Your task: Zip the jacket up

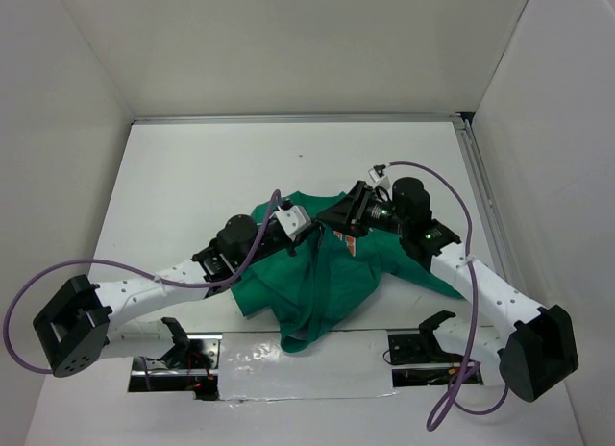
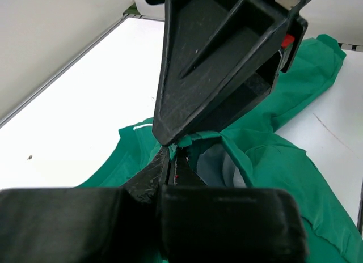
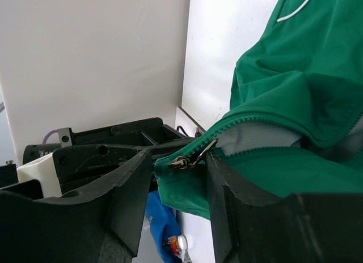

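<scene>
Your jacket [image 1: 327,273] lies loosely spread out on the white worktop [image 1: 192,177]. Both arms reach in over it, one from each side of the jacket. The two grippers meet above the jacket's upper middle, very close to each other.

Your left gripper [image 2: 173,161] is pressed together, pinching the green front edge of the jacket. In the left wrist view the fabric folds up out of its fingertips. The pale lining [image 2: 212,166] shows just beyond, where the jacket's front stands open.

Your right gripper [image 3: 178,159] reaches the same spot from the jacket's right side. Its jaws stand spread, one finger on each side of the metal zipper pull [image 3: 195,154]. The pull sticks out from the end of the zipper teeth into the gap between them. You cannot tell whether either finger touches the pull.

The orange chest patch [image 1: 348,242] peeks out on the jacket just beside the right gripper. Thin white piping [image 3: 298,11] runs across the jacket's fabric, well up from the zipper in the right wrist view.
</scene>
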You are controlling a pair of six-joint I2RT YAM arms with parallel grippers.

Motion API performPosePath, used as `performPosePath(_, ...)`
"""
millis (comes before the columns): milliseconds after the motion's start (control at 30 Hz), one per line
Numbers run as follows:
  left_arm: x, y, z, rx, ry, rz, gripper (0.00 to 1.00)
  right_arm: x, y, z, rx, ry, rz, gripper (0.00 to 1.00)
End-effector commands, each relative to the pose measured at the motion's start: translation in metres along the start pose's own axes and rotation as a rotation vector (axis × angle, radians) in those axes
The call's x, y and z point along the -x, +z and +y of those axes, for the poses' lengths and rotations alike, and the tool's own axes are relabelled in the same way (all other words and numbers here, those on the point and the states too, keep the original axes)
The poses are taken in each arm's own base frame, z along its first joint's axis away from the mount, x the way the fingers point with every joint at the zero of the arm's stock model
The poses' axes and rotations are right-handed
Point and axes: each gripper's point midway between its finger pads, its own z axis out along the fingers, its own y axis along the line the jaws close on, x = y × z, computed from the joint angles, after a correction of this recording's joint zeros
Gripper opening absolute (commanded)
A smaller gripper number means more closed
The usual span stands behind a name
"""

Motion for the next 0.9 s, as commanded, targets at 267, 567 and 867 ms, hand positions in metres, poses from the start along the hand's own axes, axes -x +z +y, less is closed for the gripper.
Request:
performPosePath(267, 0.044, -0.007, -0.008, -0.022, 0.074, -0.161, 0.00, -0.001, 0.012, 0.008, 0.002, 0.020, 0.040, 0.49)
performPosePath(567, 0.039, -0.007, -0.017, -0.058, 0.115, -0.142, 0.00, 0.003, 0.016, 0.013, 0.016, 0.018, 0.038, 0.39)
performPosePath(867, 0.027, 0.001, 0.001, 0.040, 0.106, -0.090, 0.00, 0.004, 0.005, 0.017, -0.001, -0.014, -0.006, 0.10)
